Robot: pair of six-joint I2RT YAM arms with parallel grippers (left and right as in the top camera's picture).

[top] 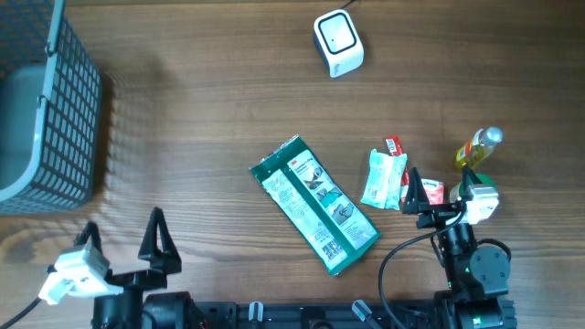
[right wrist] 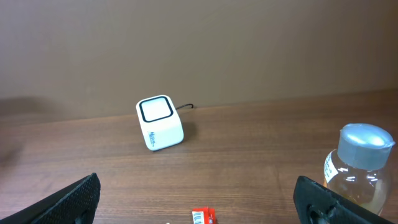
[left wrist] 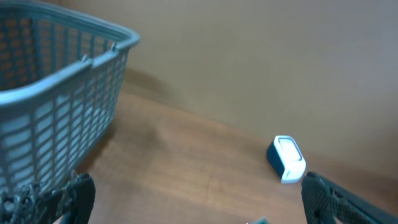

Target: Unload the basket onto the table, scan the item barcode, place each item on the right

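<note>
The white barcode scanner [top: 338, 41] stands at the back of the wooden table, also seen in the left wrist view [left wrist: 286, 158] and the right wrist view [right wrist: 160, 122]. A long green package [top: 315, 206] lies flat mid-table. Right of it lie a small teal packet [top: 382, 179] and a red packet [top: 395, 146] [right wrist: 203, 216]. A yellow-liquid bottle [top: 479, 149] [right wrist: 359, 165] stands at the right. My left gripper [top: 123, 239] [left wrist: 200, 205] is open at the front left, holding nothing. My right gripper [top: 441, 194] [right wrist: 199, 205] is open at the front right, just in front of the packets, empty.
A grey plastic basket [top: 46, 110] [left wrist: 56, 93] stands at the left edge. Another small red item [top: 431, 192] lies right beside my right gripper's fingers. Bare wood lies between the scanner and the packets.
</note>
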